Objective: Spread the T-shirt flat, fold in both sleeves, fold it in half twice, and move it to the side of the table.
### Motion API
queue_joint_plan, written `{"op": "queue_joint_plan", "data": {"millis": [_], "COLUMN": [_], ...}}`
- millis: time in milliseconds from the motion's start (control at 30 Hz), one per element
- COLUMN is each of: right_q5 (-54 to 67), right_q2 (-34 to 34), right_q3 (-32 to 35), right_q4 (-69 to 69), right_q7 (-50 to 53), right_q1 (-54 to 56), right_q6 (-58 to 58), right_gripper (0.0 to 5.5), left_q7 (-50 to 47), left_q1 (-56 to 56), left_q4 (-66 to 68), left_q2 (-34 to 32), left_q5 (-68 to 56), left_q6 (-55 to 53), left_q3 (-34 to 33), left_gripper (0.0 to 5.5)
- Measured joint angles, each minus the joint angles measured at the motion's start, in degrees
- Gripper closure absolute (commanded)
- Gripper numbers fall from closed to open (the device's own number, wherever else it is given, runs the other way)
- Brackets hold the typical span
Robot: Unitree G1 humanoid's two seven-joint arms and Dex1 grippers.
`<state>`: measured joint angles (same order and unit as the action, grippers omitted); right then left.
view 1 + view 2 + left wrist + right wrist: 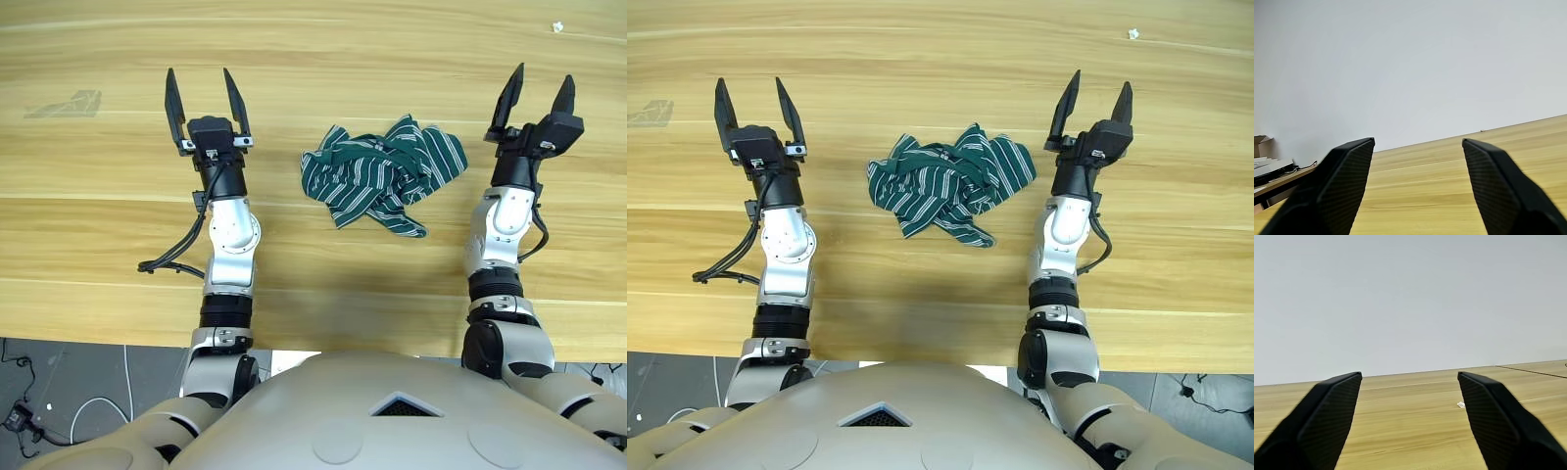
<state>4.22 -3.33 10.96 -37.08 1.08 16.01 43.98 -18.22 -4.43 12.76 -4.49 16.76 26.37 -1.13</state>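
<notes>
Flanking the crumpled T-shirt (382, 174) mid-frame on the desk (98, 245), my left gripper (198, 76) and right gripper (544, 74) gape empty.

No legible text, numbers, labels or signs in any view. Only candidate is a faint grey patch (64, 103) on the worktop (392, 39), out past the left arm. It's too faint to tell whether it's print or a smudge.
</notes>
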Motion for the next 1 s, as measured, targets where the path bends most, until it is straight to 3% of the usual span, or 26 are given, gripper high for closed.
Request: {"op": "queue_joint_plan", "data": {"millis": [200,333,467,700,1000], "right_q5": [0.0,0.0,0.1,0.0,0.0], "right_q2": [0.0,0.0,0.1,0.3,0.4], "right_q3": [-0.1,-0.2,-0.5,-0.6,-0.7], "right_q4": [0.0,0.2,0.1,-2.0,-4.4], "right_q7": [0.0,-0.1,-0.5,-1.2,-1.2], "right_q1": [0.0,-0.1,0.0,1.5,2.8], "right_q6": [0.0,-0.1,-0.4,-0.4,-0.4], "right_gripper": [1.83,1.83,1.83,1.83,1.83], "left_q7": [10.2,27.7,36.3,37.4,29.9], "left_q1": [1.9,6.8,8.4,5.6,2.2], "left_q4": [-2.9,-12.1,-15.5,-14.6,-7.5], "left_q2": [-1.8,-8.1,-15.8,-17.8,-17.1], "left_q5": [-0.6,-1.0,-1.0,3.8,16.5], "left_q6": [-2.1,-5.6,-6.9,-9.0,-10.4], "left_q3": [6.2,16.2,17.2,18.1,21.8], "left_gripper": [2.17,2.17,2.17,2.17,2.17]}}
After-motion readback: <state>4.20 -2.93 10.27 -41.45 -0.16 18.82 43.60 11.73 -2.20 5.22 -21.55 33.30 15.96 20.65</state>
